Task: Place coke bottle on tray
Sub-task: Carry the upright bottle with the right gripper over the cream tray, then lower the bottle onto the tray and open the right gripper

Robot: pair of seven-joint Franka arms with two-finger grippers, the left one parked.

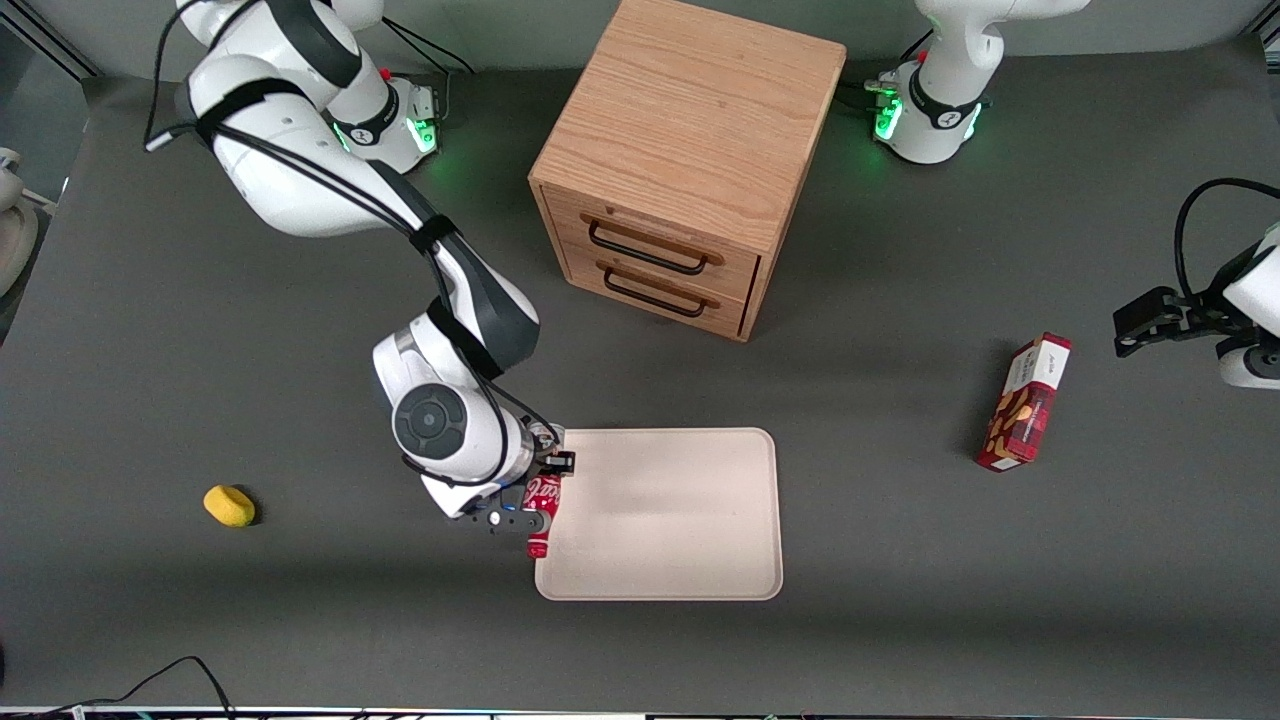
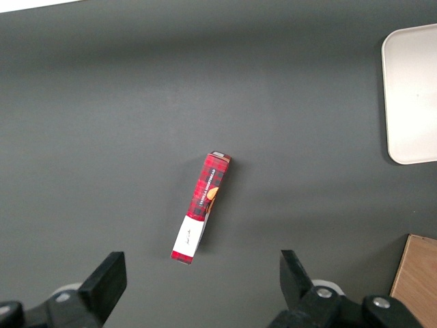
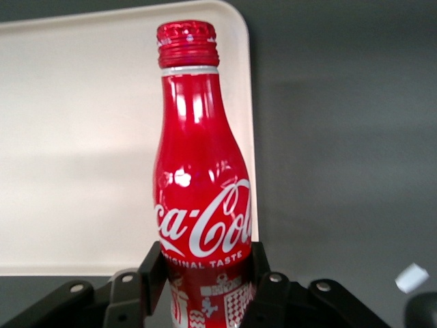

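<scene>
Gripper in the front view sits at the tray's edge toward the working arm's end of the table, its fingers clamped on the coke bottle, which lies along that rim, partly over it. A wooden cabinet with 2 drawers stands farther from the camera than the tray, well apart from it. A yellow lump lies toward the working arm's end of the table, and a red snack box toward the parked arm's end; neither is near the bottle.

From the left wrist camera, the snack box lies alone on the dark table, with a corner of the tray and a corner of the cabinet showing at the edges.

From the right wrist camera, the fingers grip the lower body of the bottle, just under the white script. The tray spreads beneath it, bare, its rounded corner by the red cap.
</scene>
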